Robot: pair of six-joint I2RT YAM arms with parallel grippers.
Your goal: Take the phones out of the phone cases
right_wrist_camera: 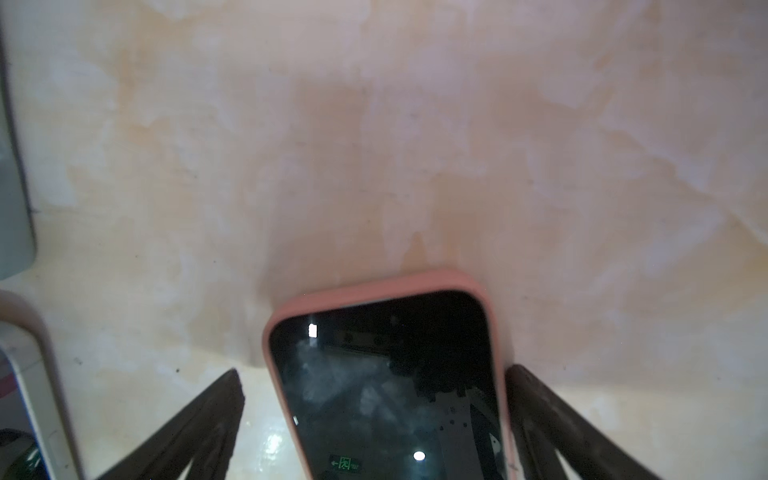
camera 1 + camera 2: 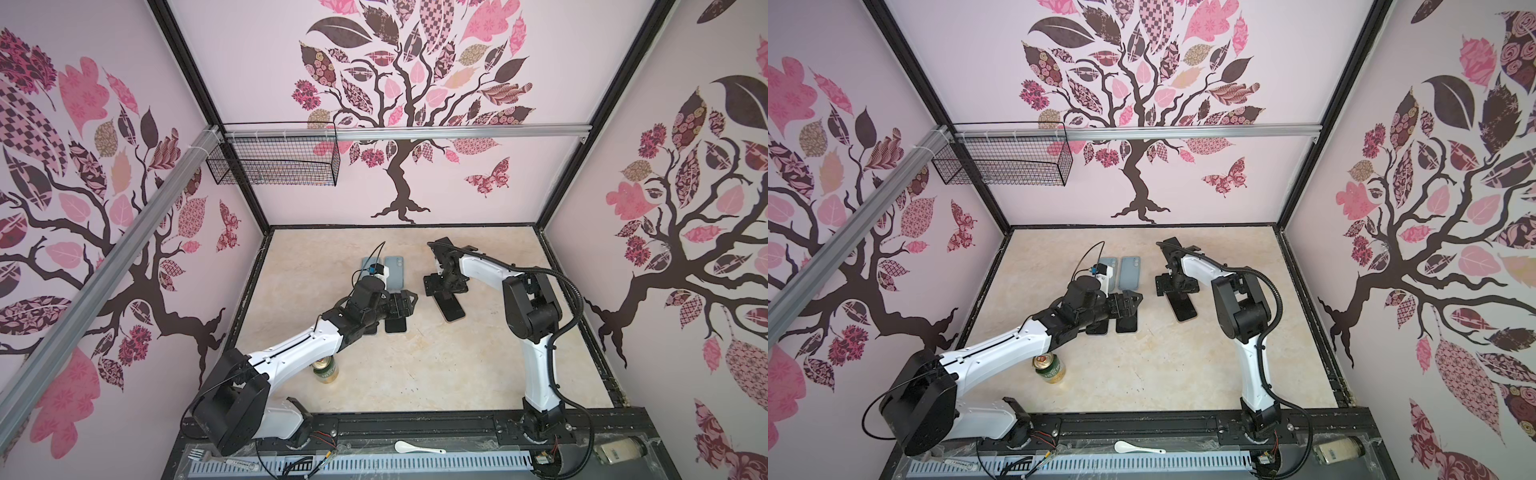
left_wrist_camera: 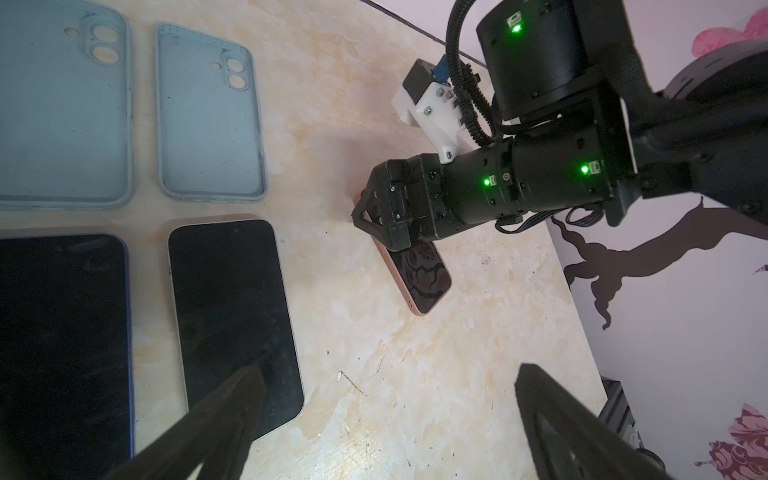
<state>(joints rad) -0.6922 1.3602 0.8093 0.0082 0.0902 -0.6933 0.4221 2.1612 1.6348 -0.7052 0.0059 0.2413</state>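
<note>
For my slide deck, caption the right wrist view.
Open right gripper straddles the pink-cased phone lying screen-up on the table.

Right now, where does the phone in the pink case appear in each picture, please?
Top view: the phone in the pink case lies right of centre on the table, tilted.
Top view: again right of centre, tilted.
Left wrist view: past the two bare phones, one end hidden.
Right wrist view: close up, between the fingers of the right gripper.
Shared landmark: the open right gripper over one end of it.
</note>
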